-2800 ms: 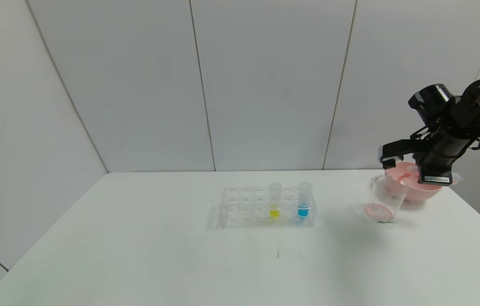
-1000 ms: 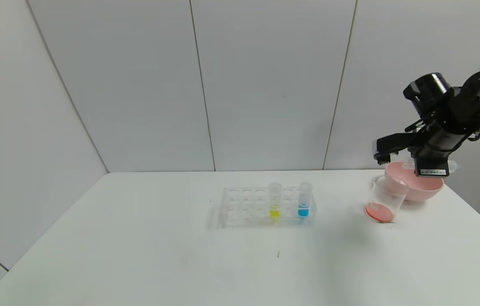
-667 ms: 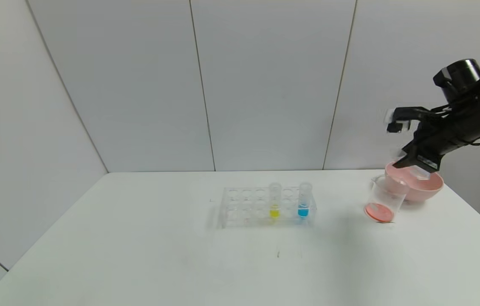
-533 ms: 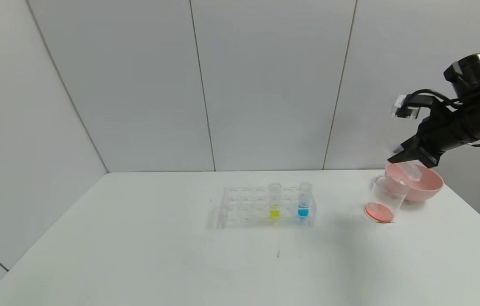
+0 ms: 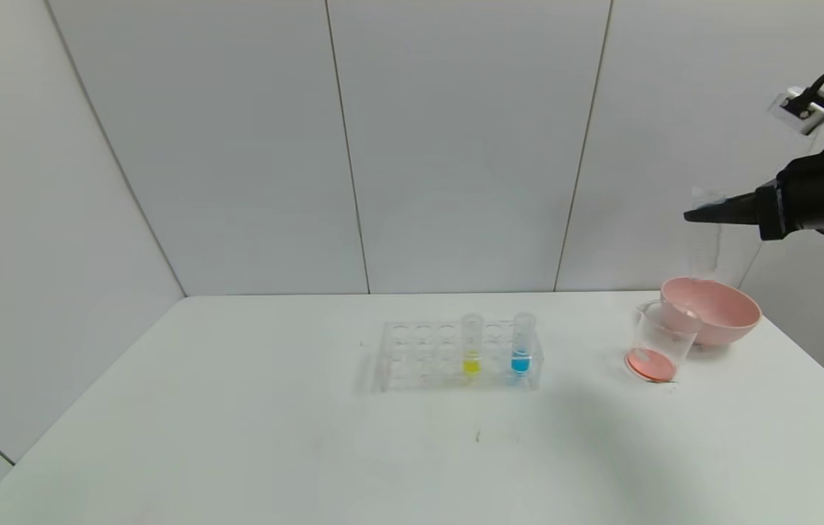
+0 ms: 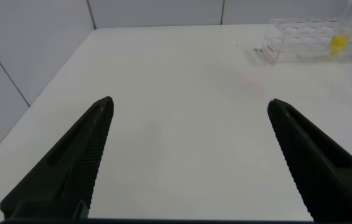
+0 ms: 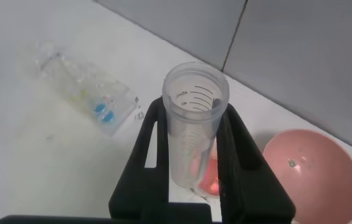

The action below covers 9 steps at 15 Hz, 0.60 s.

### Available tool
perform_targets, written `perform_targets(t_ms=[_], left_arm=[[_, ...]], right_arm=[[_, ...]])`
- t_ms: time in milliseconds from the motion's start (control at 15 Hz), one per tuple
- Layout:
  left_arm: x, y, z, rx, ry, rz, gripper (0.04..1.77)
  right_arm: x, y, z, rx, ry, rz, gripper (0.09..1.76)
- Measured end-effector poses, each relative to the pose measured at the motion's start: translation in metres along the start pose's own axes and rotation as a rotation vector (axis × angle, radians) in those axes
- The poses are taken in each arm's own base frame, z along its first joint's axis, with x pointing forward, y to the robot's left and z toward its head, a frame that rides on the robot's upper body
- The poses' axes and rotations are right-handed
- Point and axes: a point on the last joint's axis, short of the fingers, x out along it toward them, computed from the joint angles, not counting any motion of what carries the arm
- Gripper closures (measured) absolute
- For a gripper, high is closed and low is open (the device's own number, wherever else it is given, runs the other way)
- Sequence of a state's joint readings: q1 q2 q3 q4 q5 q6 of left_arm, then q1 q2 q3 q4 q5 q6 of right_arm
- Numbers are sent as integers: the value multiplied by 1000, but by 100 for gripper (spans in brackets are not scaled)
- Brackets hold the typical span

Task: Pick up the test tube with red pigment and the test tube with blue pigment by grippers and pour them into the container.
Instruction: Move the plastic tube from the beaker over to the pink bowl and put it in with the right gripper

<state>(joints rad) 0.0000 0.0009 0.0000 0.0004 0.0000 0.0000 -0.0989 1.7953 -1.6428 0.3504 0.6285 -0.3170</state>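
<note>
Clear emptied test tube [image 5: 706,230] upright at right edge of frame, clamped in right gripper [image 5: 704,216] high over pink bowl [image 5: 711,310], red liquid in beaker [image 5: 660,341], blue tube [image 5: 522,344] in rack [image 5: 456,355] mid-table, left gripper [image 6: 188,155] spread wide, holding nothing

Right gripper [image 5: 700,216] raised high at three o'clock, arm level, fingers clamped on a clear tube. Left gripper [image 6: 188,109] low, fingers spread wide.

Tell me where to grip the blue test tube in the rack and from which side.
Grip the blue test tube by its bare upper end, above the tube rack, coming straight down. It stands upright with only that end free; the yellow tube stands close beside.
</note>
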Motion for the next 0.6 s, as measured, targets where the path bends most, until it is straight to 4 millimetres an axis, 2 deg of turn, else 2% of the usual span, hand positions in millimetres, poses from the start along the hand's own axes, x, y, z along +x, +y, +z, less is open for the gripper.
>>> perform_targets(t_ms=[200,400,600], left_arm=[[0,0,0,0,0,0,5],[0,0,0,0,0,0,5],[0,0,0,0,0,0,5]], right_arm=[[-9,0,-10,49,-152,-60,134],[-18,-3,-34,41,-278,-155,134],[-22,-6,-59,74,-308,-229,134]])
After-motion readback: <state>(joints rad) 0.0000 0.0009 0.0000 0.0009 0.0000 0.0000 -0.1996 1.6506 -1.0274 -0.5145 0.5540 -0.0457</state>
